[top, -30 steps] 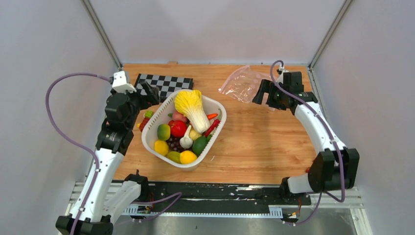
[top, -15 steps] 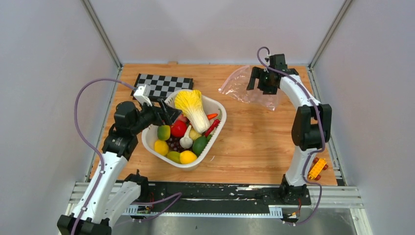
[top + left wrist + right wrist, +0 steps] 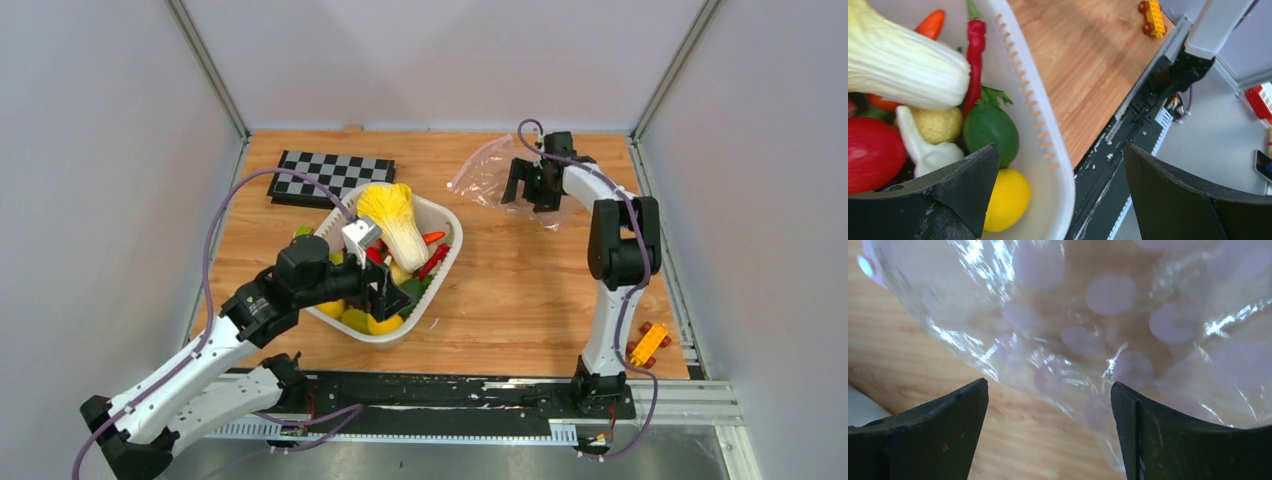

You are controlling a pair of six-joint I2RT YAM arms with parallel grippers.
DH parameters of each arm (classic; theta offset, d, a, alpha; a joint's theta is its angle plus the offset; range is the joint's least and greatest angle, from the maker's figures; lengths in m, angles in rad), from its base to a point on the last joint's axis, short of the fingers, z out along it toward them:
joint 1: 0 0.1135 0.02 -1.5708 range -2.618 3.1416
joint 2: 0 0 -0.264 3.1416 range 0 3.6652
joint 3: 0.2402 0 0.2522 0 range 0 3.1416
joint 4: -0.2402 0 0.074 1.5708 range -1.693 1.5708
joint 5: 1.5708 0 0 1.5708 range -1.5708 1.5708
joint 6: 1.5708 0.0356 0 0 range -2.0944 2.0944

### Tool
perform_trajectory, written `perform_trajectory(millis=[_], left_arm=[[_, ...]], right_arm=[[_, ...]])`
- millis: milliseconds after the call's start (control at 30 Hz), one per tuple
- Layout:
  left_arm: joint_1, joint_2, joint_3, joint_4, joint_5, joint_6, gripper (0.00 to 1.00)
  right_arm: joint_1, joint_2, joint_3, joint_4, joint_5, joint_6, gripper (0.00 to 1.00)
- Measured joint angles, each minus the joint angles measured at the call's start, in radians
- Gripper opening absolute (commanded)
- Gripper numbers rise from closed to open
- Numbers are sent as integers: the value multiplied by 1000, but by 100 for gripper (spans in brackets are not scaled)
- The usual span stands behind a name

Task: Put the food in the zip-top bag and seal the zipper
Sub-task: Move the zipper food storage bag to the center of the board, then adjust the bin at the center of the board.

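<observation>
Arm on left reaches low over white slotted basket (image 3: 437, 287); left end effector (image 3: 1060, 152) released, jaws wide, straddling its near-right rim above lime (image 3: 990, 131) and lemon (image 3: 1007, 199). Right arm folded tall; right end effector (image 3: 1048, 385) released, just over crinkly clear zip-top bag (image 3: 487, 172) at the far right. Food (image 3: 392, 222) glossy, heaped in the basket. Wood-grain counter (image 3: 520, 290) shows between basket and bag.

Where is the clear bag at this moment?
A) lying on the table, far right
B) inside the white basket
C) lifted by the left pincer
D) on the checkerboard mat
A: the bag lies on the wooden table at the far right, with the open right pincer poised at it.
</observation>
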Motion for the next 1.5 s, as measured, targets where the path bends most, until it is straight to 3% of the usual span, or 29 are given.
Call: perform_trajectory(millis=[133,367,600,867,1133,1500], left_arm=[[-133,12,0,-1,-31,0,100],[-261,98,-2,23,-85,-9,100],[-354,221,-23,108,-152,-31,100],[-423,325,-31,226,-216,-79,100],[-425,346,-35,282,-394,-95,100],[-214,416,-74,452,-426,-61,100]], right_arm=[[-2,-146,-248,87,-3,-1,93],[-2,-455,-667,207,14,3,94],[-2,-668,-875,184,51,39,93],[-2,-930,-1008,98,99,89,93],[-2,-1282,-1023,50,61,113,94],[-2,-1281,-950,-21,-47,117,94]])
